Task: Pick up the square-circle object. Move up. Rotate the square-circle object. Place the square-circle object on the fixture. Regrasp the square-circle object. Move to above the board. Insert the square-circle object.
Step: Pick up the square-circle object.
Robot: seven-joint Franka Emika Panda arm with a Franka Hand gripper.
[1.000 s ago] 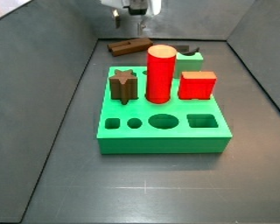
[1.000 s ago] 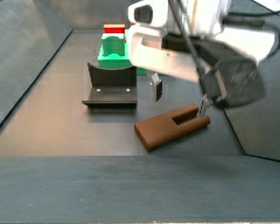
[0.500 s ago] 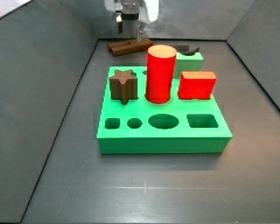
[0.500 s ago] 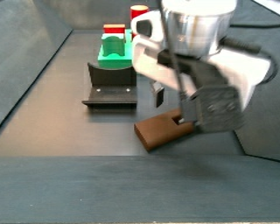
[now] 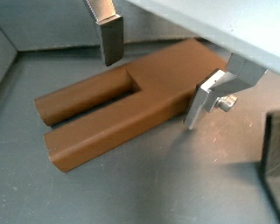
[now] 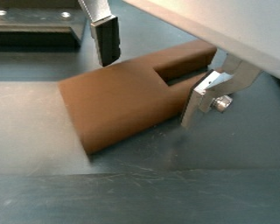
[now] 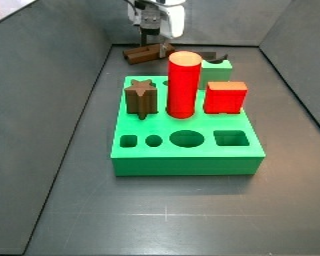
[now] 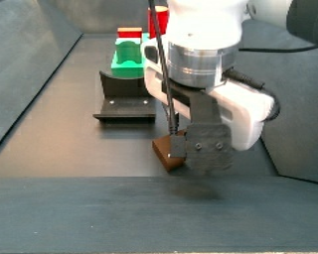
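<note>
The board point(image 7: 187, 140) carries a red cylinder point(image 7: 184, 85), a red cube point(image 7: 226, 97) and a star peg point(image 7: 140, 98); no writing is readable anywhere. Behind it, the square-circle object point(image 5: 125, 101) lies flat on the floor. The tool point(image 5: 160, 74) straddles it, fingers point(image 6: 106, 39) spread and clear of its sides.

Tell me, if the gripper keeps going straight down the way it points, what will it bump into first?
Probably the floor. The gripper is open, with its fingers on either side of the square-circle object, which lies flat between them. The fingers seem to pass beside it, though depth is hard to judge.
</note>
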